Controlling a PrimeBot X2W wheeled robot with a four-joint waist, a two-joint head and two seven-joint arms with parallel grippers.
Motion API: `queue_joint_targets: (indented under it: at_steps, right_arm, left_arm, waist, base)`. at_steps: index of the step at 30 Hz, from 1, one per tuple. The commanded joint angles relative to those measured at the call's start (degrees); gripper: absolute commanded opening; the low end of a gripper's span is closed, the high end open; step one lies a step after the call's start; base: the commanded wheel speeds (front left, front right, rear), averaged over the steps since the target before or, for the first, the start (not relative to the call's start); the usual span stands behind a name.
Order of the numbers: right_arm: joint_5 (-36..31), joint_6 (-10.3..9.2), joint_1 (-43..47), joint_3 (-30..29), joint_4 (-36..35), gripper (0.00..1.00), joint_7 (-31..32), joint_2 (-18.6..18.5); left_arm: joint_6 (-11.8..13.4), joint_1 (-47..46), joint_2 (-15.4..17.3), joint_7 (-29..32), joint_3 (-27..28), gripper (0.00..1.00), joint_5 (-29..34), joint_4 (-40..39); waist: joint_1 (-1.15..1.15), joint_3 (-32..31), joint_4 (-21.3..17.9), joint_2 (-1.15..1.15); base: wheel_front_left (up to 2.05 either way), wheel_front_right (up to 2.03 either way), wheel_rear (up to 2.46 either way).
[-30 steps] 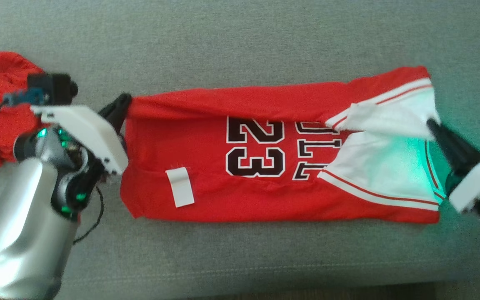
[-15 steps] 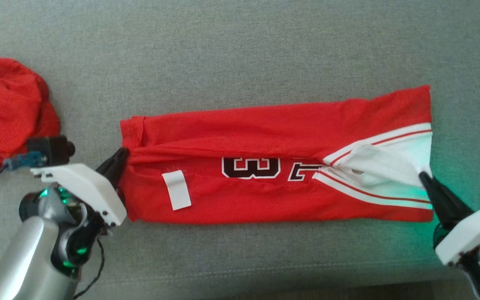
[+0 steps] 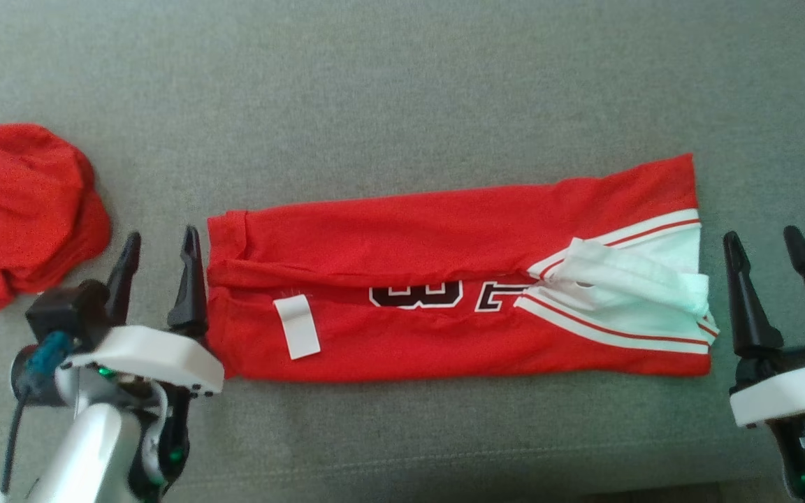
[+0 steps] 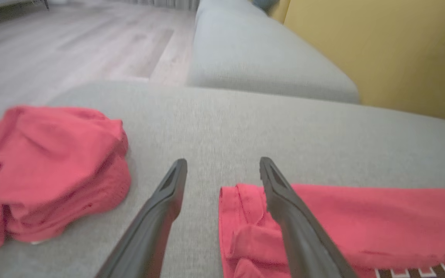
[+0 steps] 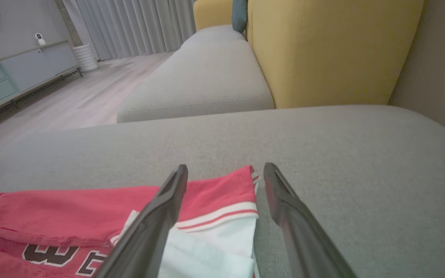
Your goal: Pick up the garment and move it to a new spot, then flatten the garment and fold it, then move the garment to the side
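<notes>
Two hands stand with fingers spread, holding nothing: the left hand [image 3: 161,235] close against the hem end of the garment [image 3: 444,293], the right hand [image 3: 760,235] just off its white, striped end. Folded into a long red band with part of a black number showing and a white tag [image 3: 298,326] on top, the garment lies flat along the sofa seat [image 3: 402,91], nearer its front edge. Another crumpled red cloth [image 3: 18,209] sits toward the seat's left edge.
</notes>
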Motion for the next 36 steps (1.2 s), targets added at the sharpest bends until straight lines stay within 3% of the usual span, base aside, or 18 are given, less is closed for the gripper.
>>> queue_joint_targets:
  at_steps: [1, 11, 25, 36]
  right_arm:
    - [-0.98, 0.22, -0.63, 0.87, -3.02, 1.00, -0.48, -0.15]
    - [-2.34, 0.22, 0.39, 2.76, -4.38, 1.00, 0.70, 2.12]
    - [-1.83, 0.22, 0.41, 2.56, -2.63, 1.00, 1.27, 2.32]
    - [1.16, 0.22, -5.23, 1.21, 10.93, 1.00, 4.71, -2.63]
  left_arm:
    - [1.10, -0.80, 0.48, -2.40, 1.57, 1.00, 1.68, -3.07]
    - [4.73, 3.14, -0.35, -4.85, -0.22, 1.00, 5.29, -7.39]
    - [5.13, 3.05, 0.10, -4.44, -1.22, 1.00, 5.95, -8.35]
    - [3.44, -1.98, -1.27, -4.46, -4.07, 1.00, 6.95, -8.31]
  waist:
    - [0.00, -1.53, 0.03, 0.00]
    - [0.00, -5.53, 0.27, 0.00]
    - [0.00, -5.58, 0.83, 0.00]
    - [0.00, 0.81, 3.27, 0.00]
  base:
    - [0.00, 0.00, 0.00]
    - [0.00, 0.00, 0.00]
    - [0.00, 0.00, 0.00]
    - [0.00, 0.00, 0.00]
